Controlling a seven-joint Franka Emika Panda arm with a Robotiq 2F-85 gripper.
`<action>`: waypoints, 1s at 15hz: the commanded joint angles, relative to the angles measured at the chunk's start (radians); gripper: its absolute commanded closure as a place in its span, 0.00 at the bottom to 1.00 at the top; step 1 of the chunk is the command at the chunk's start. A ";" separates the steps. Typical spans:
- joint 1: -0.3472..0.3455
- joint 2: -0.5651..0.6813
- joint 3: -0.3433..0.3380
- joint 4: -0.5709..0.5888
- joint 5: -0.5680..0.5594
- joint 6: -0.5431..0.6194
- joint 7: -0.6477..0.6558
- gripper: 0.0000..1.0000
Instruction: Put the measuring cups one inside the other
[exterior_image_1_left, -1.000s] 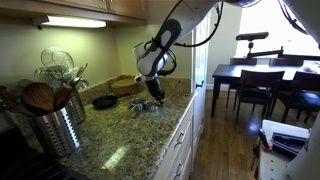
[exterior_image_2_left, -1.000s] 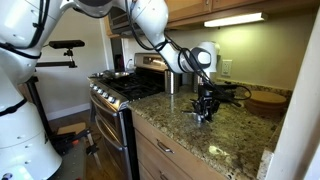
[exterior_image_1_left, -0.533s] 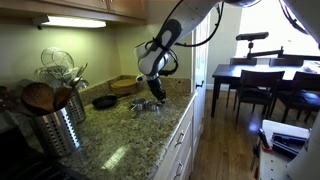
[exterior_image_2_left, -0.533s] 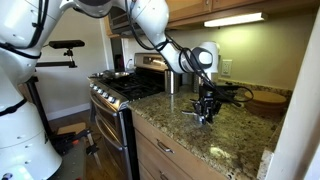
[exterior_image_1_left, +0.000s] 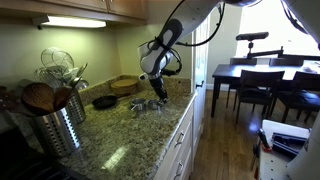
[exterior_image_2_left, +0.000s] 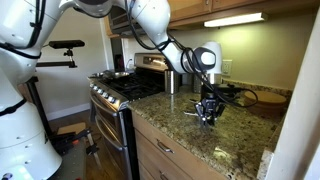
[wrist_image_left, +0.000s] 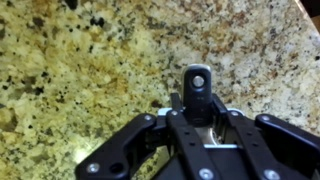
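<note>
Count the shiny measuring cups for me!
2 for sure: measuring cups, one handle with a hole showing in the wrist view. An exterior view shows the two side by side; more may be hidden nearby.

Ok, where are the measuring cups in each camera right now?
In an exterior view: measuring cups mid-frame on the counter, under the gripper.
In an exterior view: the cups right of centre, beyond the stove.
Wrist view: mostly hidden behind the gripper, low centre; only a shiny sliver shows.
Shared landmark: the speckled granite counter.

The speckled granite counter (exterior_image_1_left: 120, 135) carries the cups (exterior_image_1_left: 148, 108), a black pan (exterior_image_1_left: 104, 101), a tan dish (exterior_image_1_left: 127, 85) and a ribbed steel holder (exterior_image_1_left: 62, 130).
</note>
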 joint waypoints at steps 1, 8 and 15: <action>-0.017 -0.037 -0.003 -0.026 0.020 -0.021 0.053 0.87; -0.049 -0.029 0.014 0.003 0.130 -0.043 0.104 0.87; -0.056 -0.030 0.011 0.010 0.159 -0.036 0.145 0.87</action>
